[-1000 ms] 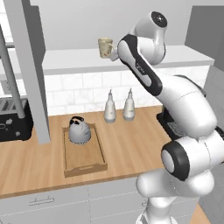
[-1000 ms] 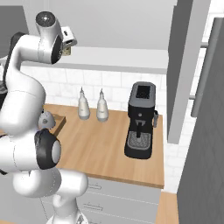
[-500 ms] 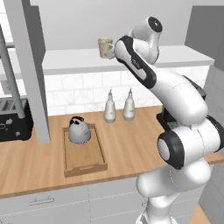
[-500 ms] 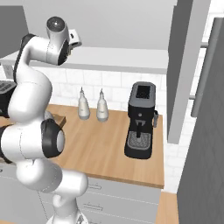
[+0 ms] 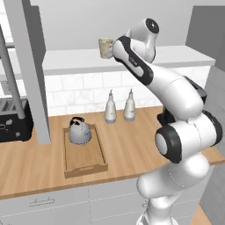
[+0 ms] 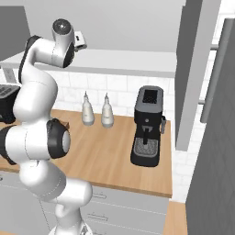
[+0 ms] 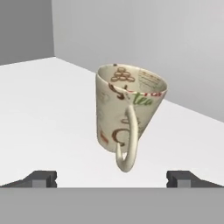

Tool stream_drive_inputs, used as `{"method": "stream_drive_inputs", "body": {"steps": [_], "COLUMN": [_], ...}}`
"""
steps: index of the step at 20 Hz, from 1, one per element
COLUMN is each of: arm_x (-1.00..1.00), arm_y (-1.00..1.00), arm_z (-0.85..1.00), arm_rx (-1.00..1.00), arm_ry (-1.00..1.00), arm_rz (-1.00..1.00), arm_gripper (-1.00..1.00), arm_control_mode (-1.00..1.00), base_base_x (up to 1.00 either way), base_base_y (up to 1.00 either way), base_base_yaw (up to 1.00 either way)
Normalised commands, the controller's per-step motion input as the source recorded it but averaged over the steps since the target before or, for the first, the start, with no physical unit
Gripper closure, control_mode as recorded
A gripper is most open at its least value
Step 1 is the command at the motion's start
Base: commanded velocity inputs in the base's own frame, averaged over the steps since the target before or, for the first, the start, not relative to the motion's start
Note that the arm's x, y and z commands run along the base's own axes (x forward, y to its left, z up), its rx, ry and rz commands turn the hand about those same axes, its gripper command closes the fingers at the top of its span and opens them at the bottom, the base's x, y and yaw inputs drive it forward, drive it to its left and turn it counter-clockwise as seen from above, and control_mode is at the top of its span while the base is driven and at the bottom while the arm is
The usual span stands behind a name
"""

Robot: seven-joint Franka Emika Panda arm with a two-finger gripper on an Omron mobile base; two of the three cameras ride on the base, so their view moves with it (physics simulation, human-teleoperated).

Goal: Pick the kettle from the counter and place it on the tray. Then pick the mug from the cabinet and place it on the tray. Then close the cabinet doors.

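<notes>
The cream mug [image 5: 105,47] stands upright on the white shelf of the cabinet [image 5: 66,60], its loop handle turned toward my hand. In the hand view the mug [image 7: 127,116] sits just ahead of my open gripper [image 7: 112,177], centred between the two fingertips [image 7: 42,178] without touching them. My gripper [image 5: 113,48] is right beside the mug at shelf height. The silver kettle [image 5: 79,131] rests at the far end of the wooden tray [image 5: 88,159] on the counter [image 5: 132,145]. Both cabinet doors [image 5: 27,66] stand open.
Two slim grey bottles [image 5: 110,107] stand against the tiled wall behind the tray. A black toaster [image 5: 13,119] sits at the counter's left, and a black coffee machine [image 6: 148,126] at its right. The right door [image 6: 195,69] hangs open near the machine.
The arm has swung its elbow round and the hand has moved in closer to the mug on the shelf. The gripper stayed open; kettle and tray have not moved.
</notes>
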Motion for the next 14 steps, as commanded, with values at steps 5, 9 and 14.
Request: {"method": "stream_drive_inputs", "body": {"steps": [5,9,14], "arm_x": [0.17,0.15,0.21], "arm_y": [0.14,0.1,0.11], "arm_z": [0.0,0.0,0.0], "arm_rx": [0.01,0.01,0.01], "arm_ry": [0.0,0.0,0.0], "arm_rz": [0.0,0.0,0.0], "arm_gripper": [-1.0,-1.0,-1.0], "arm_control_mode": [-1.0,-1.0,-1.0], "base_base_x": [0.0,0.0,0.0], "base_base_y": [0.0,0.0,0.0], "base_base_yaw": [0.0,0.0,0.0]}}
